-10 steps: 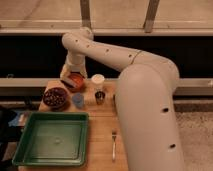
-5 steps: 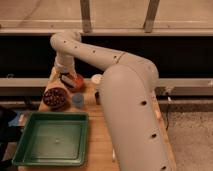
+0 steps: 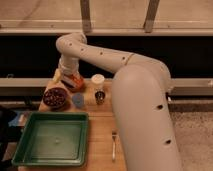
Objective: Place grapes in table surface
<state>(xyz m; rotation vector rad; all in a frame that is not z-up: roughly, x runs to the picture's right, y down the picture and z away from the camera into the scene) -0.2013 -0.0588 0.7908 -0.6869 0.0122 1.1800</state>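
The grapes (image 3: pixel 54 94) show as a dark red-purple cluster inside a maroon bowl (image 3: pixel 46 102) at the back left of the wooden table surface (image 3: pixel 102 127). My gripper (image 3: pixel 69 76) hangs at the end of the white arm, at the back left of the table. It is just behind and to the right of the bowl, right over a round orange bowl (image 3: pixel 76 81). The arm's wrist hides what is under the gripper.
A green tray (image 3: pixel 52 137) fills the front left. A small blue cup (image 3: pixel 78 100), a white cup (image 3: pixel 98 80) and a small dark jar (image 3: pixel 100 96) stand mid-table. A fork (image 3: pixel 114 145) lies near the front. My large arm (image 3: pixel 145 110) covers the table's right side.
The arm's elbow has swung to the right and its bulk has shifted. The gripper stays at the back left by the orange bowl. The bowl and cups have not moved.
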